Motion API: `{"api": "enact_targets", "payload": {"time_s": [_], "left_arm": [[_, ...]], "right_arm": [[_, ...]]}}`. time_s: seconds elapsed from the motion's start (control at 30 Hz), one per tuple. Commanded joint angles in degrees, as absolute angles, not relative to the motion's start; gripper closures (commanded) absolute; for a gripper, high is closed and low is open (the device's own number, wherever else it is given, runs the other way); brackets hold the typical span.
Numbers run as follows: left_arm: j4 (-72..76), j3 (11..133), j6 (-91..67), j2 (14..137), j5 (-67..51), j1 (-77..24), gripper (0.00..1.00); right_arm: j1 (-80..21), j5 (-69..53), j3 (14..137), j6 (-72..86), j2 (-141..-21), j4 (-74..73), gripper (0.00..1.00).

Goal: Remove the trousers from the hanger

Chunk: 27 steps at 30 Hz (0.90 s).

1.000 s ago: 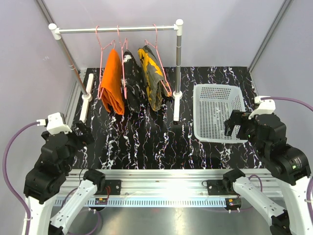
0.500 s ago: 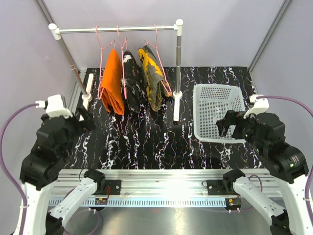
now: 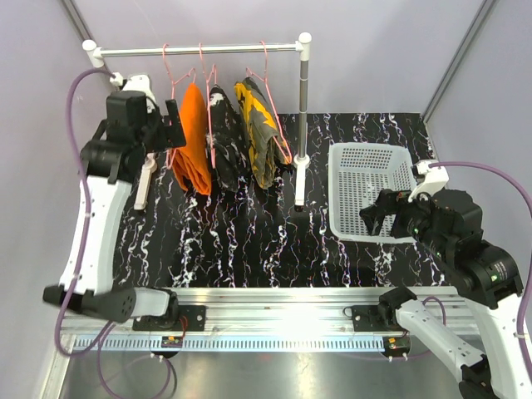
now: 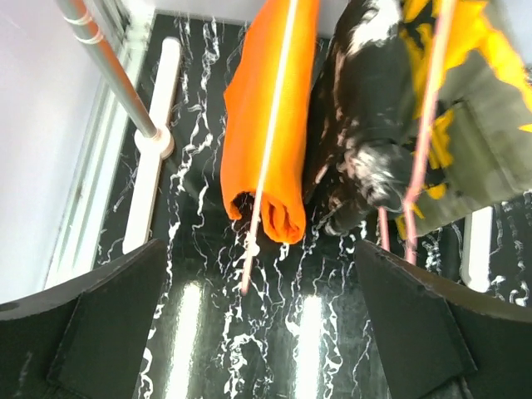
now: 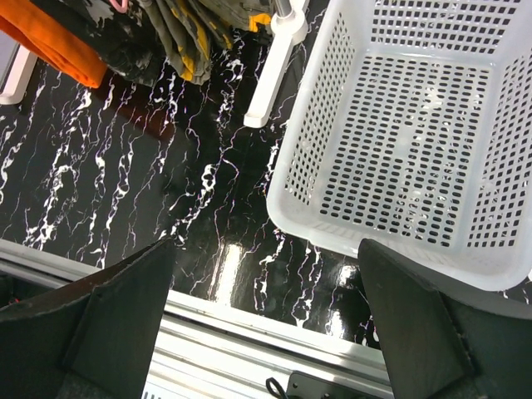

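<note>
Three pairs hang at the far left corner, both claws spread wide

A black table (image 3: pixel 241 241) veined with white fills the floor of a booth with pale lilac walls (image 3: pixel 374 50). A ribbed aluminium rail (image 3: pixel 274 320) runs along its near edge. Towards the far left corner stands a clothes rack (image 3: pixel 199 50) with white feet and a silver bar, which carries three pink wire hangers (image 3: pixel 177 79). A white perforated basket (image 3: pixel 334 191) sits by the right edge.

The left gripper (image 3: pixel 170 133) is raised high beside the rack's left post. Its jaws are fully released and grasp nothing. The right gripper (image 3: pixel 376 218) hovers over the basket's near left corner, equally wide open and empty.

All the trousers are draped folded over the hangers, pressed side by side, with their lower ends above the table. The orange pair (image 3: pixel 191 150) is leftmost and just to the right of the left gripper. In the left wrist view it hangs ahead, centred between the two fingers and apart from both. The black pair with white specks (image 3: pixel 223 137) is in the middle. The camouflage pair (image 3: pixel 259 133) hangs nearest the rack's right post, well apart from the right gripper.
</note>
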State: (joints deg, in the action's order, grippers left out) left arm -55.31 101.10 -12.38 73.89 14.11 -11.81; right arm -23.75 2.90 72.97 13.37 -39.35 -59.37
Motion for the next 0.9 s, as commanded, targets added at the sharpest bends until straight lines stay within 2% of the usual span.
{"api": "enact_targets", "payload": {"time_s": [0.0,0.07,0.17,0.37,0.5,0.53,0.63,0.7,0.87], "left_arm": [[-59.2,107.6,-9.8,78.5,6.2,-8.8,0.01],[-59.9,109.5,-9.0,83.2,6.2,-8.4,0.01],[-60.0,111.2,-8.5,87.6,4.9,-7.6,0.06],[-59.3,112.0,-8.6,92.8,4.6,-6.0,0.39],[-60.1,113.1,-8.7,95.4,4.2,-5.5,0.65],[-60.0,113.1,-8.9,95.5,4.2,-5.5,0.78],[-59.4,113.4,-9.6,95.2,4.8,-5.6,0.93],[-58.6,113.7,-10.1,94.4,5.2,-5.5,1.0],[-57.5,115.6,-10.2,93.5,4.9,-5.5,1.0]], "right_arm": [[-24.1,0.4,73.1,12.4,-39.4,-57.7,0.01],[-24.2,0.3,73.1,12.4,-39.0,-57.6,0.01],[-24.2,0.3,72.6,12.3,-38.5,-57.3,0.0],[-24.2,-3.2,71.2,12.8,-38.0,-56.5,0.01],[-24.1,-3.3,71.2,13.2,-38.1,-56.2,0.01],[-24.2,-3.3,71.2,13.3,-38.1,-56.2,0.01],[-24.1,-3.4,71.2,13.4,-37.9,-55.9,0.0],[-24.1,-3.3,71.0,13.5,-37.8,-55.8,0.0],[-24.1,-3.9,70.4,13.7,-38.3,-55.5,0.01]]}}
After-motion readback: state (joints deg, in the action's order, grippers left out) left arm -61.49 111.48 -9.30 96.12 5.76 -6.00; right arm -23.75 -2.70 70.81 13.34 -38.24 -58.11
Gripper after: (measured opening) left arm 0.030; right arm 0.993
